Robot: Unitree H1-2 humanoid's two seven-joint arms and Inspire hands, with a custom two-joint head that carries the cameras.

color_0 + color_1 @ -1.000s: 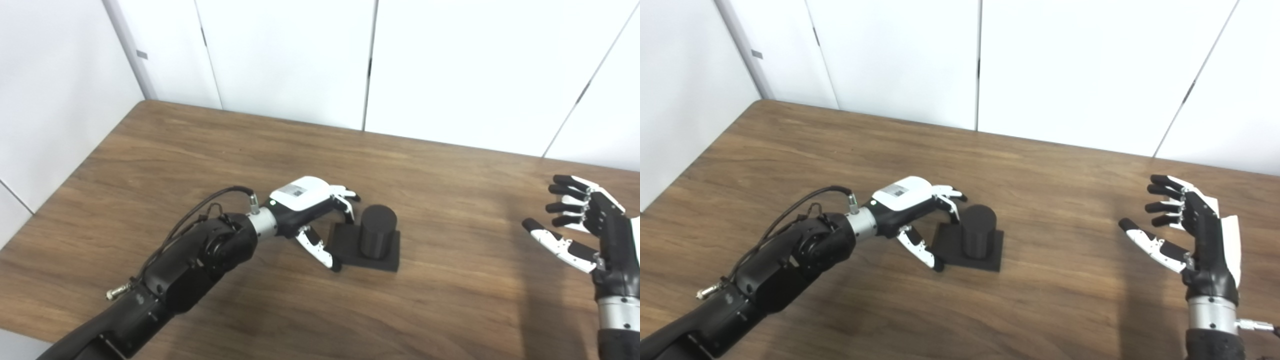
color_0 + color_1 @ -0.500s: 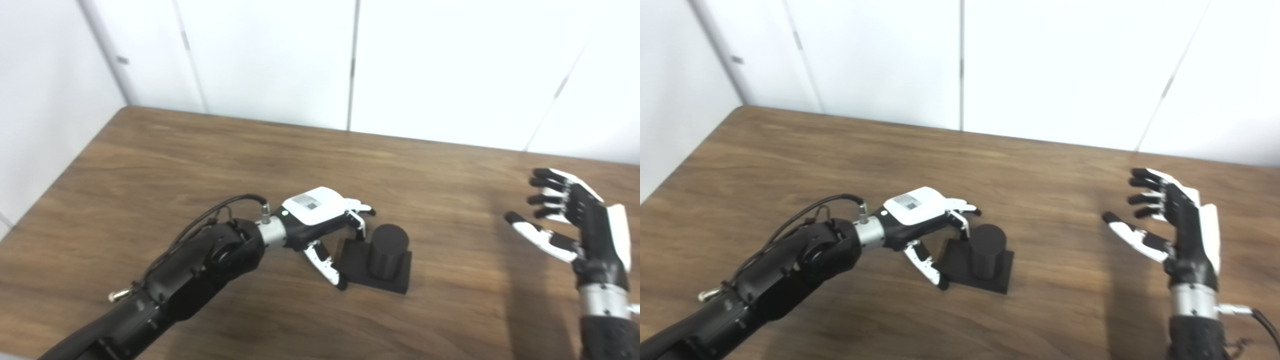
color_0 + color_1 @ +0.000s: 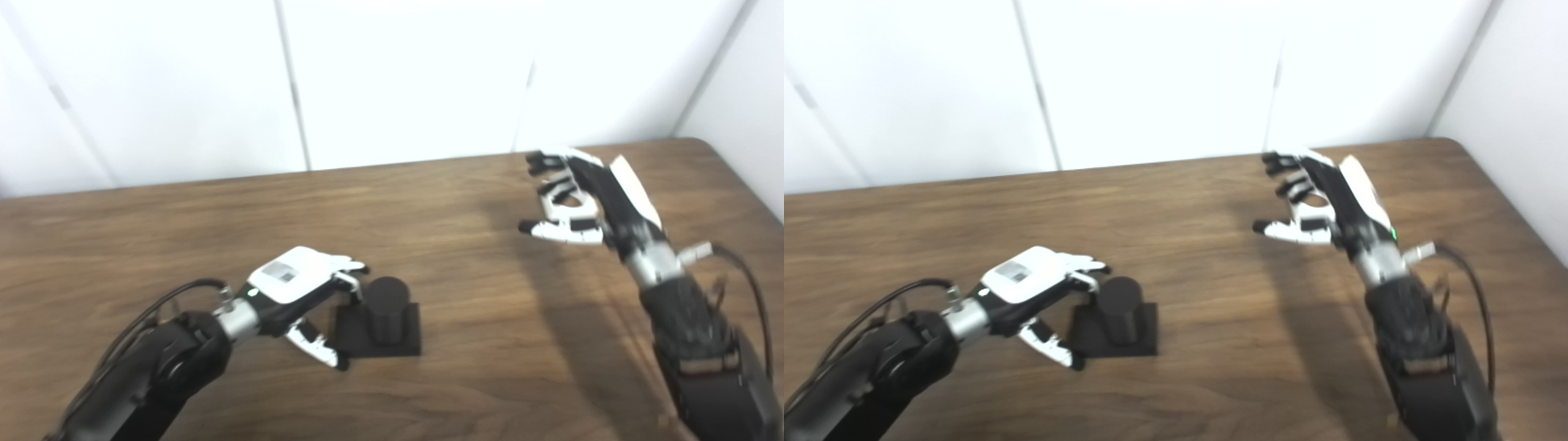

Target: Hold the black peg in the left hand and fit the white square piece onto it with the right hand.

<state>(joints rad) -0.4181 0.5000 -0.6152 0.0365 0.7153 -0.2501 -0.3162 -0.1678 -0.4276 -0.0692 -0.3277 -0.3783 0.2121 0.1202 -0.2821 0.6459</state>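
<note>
Black peg piece (image 3: 381, 318): a short matte black cylinder standing upright on a flat, square black base plate. Surface looks dull, no gloss, no markings. It sits on the brown wood-grain table (image 3: 459, 380), left of centre and toward the near edge.

My left hand (image 3: 300, 293), white shell on the back, black palm, white fingers with black tips, is at the peg's left side. Fingers spread apart and curled toward the cylinder; thumb tip low by the near left corner of the base plate. Nothing is gripped. Whether any fingertip touches the cylinder or plate I cannot tell; slight blur.

My right hand (image 3: 579, 199) is raised above the far right part of the table, well apart from the peg. Fingers splayed, thumb pointing left. The edges are motion-blurred.

The white square piece shows partly behind my right hand's fingers in both views.

Behind the table: smooth white wall panels (image 3: 398, 79) with thin vertical seams. Table corner at the far right is rounded.
</note>
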